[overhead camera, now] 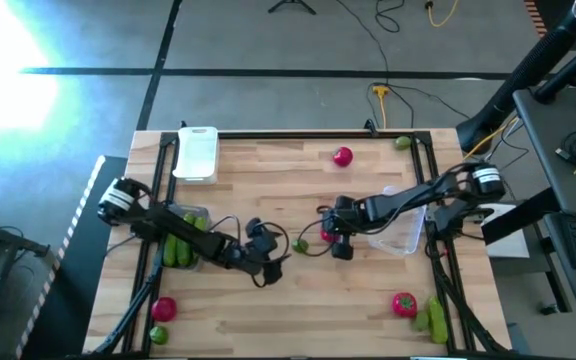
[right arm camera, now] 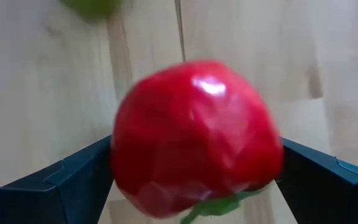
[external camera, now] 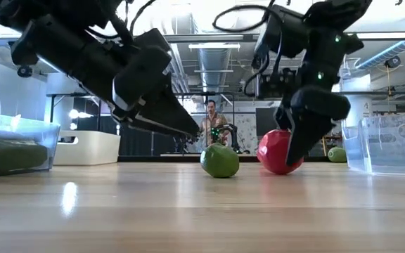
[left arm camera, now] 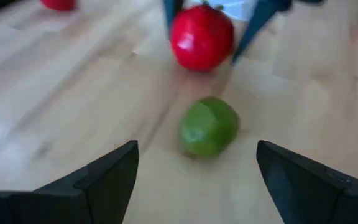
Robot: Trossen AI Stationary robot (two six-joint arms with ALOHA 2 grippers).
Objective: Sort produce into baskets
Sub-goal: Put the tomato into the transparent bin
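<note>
A red tomato (right arm camera: 194,134) sits mid-table between the fingers of my right gripper (overhead camera: 331,236), which is open around it. A small green lime (left arm camera: 209,126) rests on the wood just to its left, also seen in the high view (overhead camera: 301,245). My left gripper (left arm camera: 196,169) is open and above the table, with the lime ahead of its fingers, touching nothing. One clear tub (overhead camera: 183,240) under the left arm holds cucumbers. Another clear tub (overhead camera: 405,230) lies under the right arm. The white tray (overhead camera: 196,153) stands at the far left. My right gripper has the tomato's two opposite sides (right arm camera: 124,155) between its two fingers, slanting down from the table's right side. The tomato's underside (external camera: 278,169) is at the table top.
Loose tomatoes lie at the far middle (overhead camera: 342,156), near left (overhead camera: 164,308) and near right (overhead camera: 404,303). Limes lie at the far right (overhead camera: 402,142) and near left (overhead camera: 158,335). Cucumbers (overhead camera: 434,318) lie at the near right. The two grippers are close together.
</note>
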